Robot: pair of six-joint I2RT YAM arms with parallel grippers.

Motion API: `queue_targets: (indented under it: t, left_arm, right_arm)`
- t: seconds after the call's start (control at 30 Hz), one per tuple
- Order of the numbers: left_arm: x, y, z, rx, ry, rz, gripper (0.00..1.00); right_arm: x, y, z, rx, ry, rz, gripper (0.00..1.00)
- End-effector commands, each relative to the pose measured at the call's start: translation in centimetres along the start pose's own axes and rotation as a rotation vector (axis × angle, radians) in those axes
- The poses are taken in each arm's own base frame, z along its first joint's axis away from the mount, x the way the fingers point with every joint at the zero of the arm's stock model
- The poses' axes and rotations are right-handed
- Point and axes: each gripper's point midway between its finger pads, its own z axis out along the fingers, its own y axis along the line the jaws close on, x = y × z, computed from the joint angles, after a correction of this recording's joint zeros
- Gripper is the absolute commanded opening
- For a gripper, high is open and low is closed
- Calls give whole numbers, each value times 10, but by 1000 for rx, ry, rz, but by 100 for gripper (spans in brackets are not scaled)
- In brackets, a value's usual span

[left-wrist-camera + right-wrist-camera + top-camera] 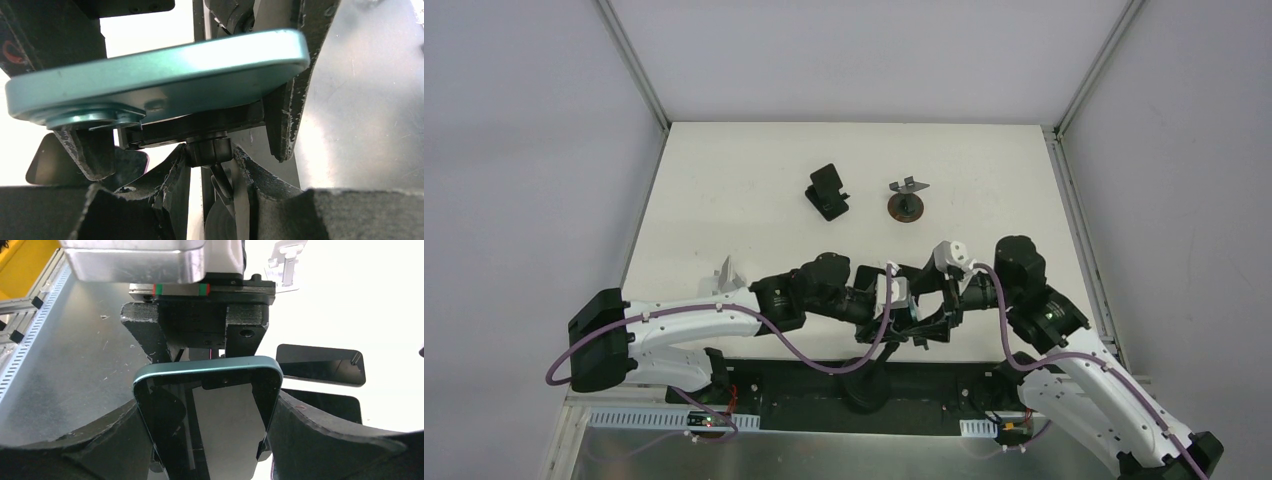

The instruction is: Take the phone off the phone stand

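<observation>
Both arms meet well above the near edge of the table (724, 180). We find the phone (207, 425) there, teal-rimmed, with its dark screen toward the right wrist camera. Its back lies against the black cradle of the phone stand (200, 125), so it is not yet off.

Right gripper (207, 412): closed on the phone, one black finger (310, 440) pressed to each long edge.

Left gripper (209, 167): sits behind the phone, fingers drawn in on either side of the stand's small joint just below the cradle. They look to be pinching it.

From the left wrist we see the phone's camera bump at lower left.

Farther out on the table, well apart from the grippers, are a black stand (827, 192) and a small metal stand (907, 203) on a brown base. A pale stand (727, 272) sits just beside the left arm.
</observation>
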Motion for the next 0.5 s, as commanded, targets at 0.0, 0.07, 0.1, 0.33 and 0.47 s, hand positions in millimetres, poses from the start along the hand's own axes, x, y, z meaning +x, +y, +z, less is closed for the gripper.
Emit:
queue_targets:
  t: [0.0, 0.07, 0.1, 0.33, 0.47]
  left_arm:
    - [-34, -113, -11, 482, -101, 117, 0]
    - [-33, -116, -12, 498, -97, 114, 0]
    - [-33, -117, -12, 504, -97, 113, 0]
    - [-30, -120, -12, 515, -90, 111, 0]
    - [-29, -122, -12, 523, -88, 111, 0]
  right_arm:
    - [10, -77, -22, 349, 96, -246, 0]
    - [13, -72, -23, 329, 109, -253, 0]
    - [14, -69, -23, 314, 116, -252, 0]
    - [13, -40, -19, 169, 131, -195, 0]
    - [6, -24, -17, 96, 100, -157, 0]
